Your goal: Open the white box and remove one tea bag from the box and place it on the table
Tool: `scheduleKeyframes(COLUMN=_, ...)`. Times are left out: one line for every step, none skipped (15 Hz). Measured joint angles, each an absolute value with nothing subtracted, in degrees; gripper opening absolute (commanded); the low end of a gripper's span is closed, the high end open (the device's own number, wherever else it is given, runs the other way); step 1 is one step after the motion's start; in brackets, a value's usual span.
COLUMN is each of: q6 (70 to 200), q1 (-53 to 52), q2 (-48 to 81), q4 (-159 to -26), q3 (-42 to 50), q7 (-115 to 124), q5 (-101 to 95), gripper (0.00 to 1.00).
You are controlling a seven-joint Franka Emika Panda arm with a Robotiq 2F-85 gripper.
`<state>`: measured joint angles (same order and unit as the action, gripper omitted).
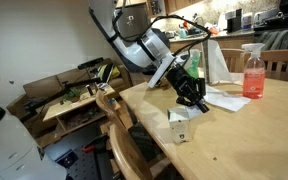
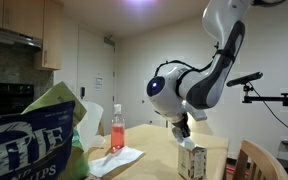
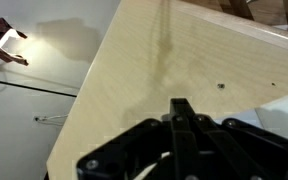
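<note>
Tool (image 1: 194, 98) narrow, tips together, just above white box (image 1: 180, 126) on table (image 1: 244, 140); grasped contents indiscernible; box flap unclear

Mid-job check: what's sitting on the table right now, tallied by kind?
White box: 1
Spray bottle: 1
Paper sheets: 2, as far as I can tell
Chip bag: 1
Tea bag: 0 in view
Total: 5
</note>
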<state>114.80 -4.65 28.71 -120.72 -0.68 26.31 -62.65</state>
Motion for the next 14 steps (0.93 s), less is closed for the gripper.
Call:
scheduleKeyframes(q6=114.42, q1=-4.88, q2=29.31, q4=-120.18, q3=-0.69, q7=26.31, q5=-62.65, gripper=0.00)
scheduleKeyframes(q6=114.14, q1=-5.05, q2=29.98, q4=-119.53, q3=-0.70, q7=26.31, q5=-62.65, gripper=0.00)
scheduleKeyframes(q6=113.96, q1=-5.13, q2=30.69, q4=-118.86, q3=-0.70, q7=26.31, q5=-62.65, gripper=0.00)
scheduleKeyframes(q6=113.86, q1=-5.16, q2=31.44, q4=-118.15, q3=-0.70, q7=26.31, q5=-62.65, gripper=0.00)
scheduleKeyframes(q6=113.67, q1=-5.17, q2=32.22, q4=-117.44, q3=-0.70, q7=26.30, q5=-62.65, gripper=0.00)
scheduleKeyframes(q6=113.53, q1=-5.17, q2=33.04, q4=-116.70, q3=-0.70, q7=26.30, q5=-62.65, gripper=0.00)
scheduleKeyframes(q6=113.36, q1=-5.18, q2=33.84, q4=-116.03, q3=-0.70, q7=26.30, q5=-62.65, gripper=0.00)
scheduleKeyframes(q6=113.25, q1=-5.19, q2=34.61, q4=-115.42, q3=-0.70, q7=26.30, q5=-62.65, gripper=0.00)
scheduleKeyframes(q6=113.16, q1=-5.19, q2=35.34, q4=-114.84, q3=-0.70, q7=26.30, q5=-62.65, gripper=0.00)
scheduleKeyframes(q6=112.98, q1=-5.22, q2=35.94, q4=-114.30, q3=-0.70, q7=26.29, q5=-62.65, gripper=0.00)
scheduleKeyframes(q6=112.51, q1=-5.26, q2=36.26, q4=-113.73, q3=-0.70, q7=26.20, q5=-62.65, gripper=0.00)
scheduleKeyframes(q6=112.12, q1=-5.28, q2=36.56, q4=-113.29, q3=-0.70, q7=26.18, q5=-62.65, gripper=0.00)
scheduleKeyframes(q6=111.81, q1=-5.29, q2=36.82, q4=-112.93, q3=-0.70, q7=26.17, q5=-62.65, gripper=0.00)
scheduleKeyframes(q6=111.57, q1=-5.30, q2=37.02, q4=-112.65, q3=-0.70, q7=26.16, q5=-62.65, gripper=0.00)
